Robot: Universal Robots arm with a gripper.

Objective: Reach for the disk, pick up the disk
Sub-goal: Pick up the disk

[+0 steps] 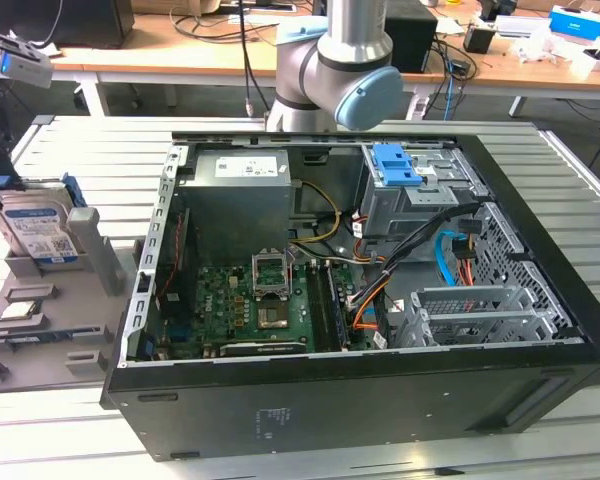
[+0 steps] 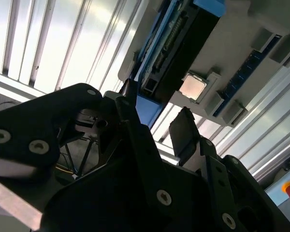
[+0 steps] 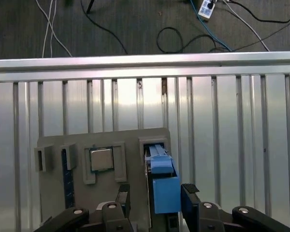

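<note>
At the exterior view's far left, the disk (image 1: 38, 228) stands on edge in a slot of the grey holder (image 1: 95, 262). That leaves its two broad faces free for a grasp from above. Your gripper (image 3: 155, 199) hangs directly over it. In the first wrist view the fingers (image 3: 122, 199) are apart and straddle the disk's blue side frame, one just beside it and the other with a clear gap, so nothing is clamped. I judge the reach all but made and the pick not yet done. In the same holder, a processor chip (image 3: 101, 159) lies flat in its own recess near the disk, clear of the fingers. Toward the exterior view's right, the open computer case (image 1: 360, 400) lies on the slatted table (image 1: 60, 440) just beside the holder, its side panel off so the bays are exposed.
</note>
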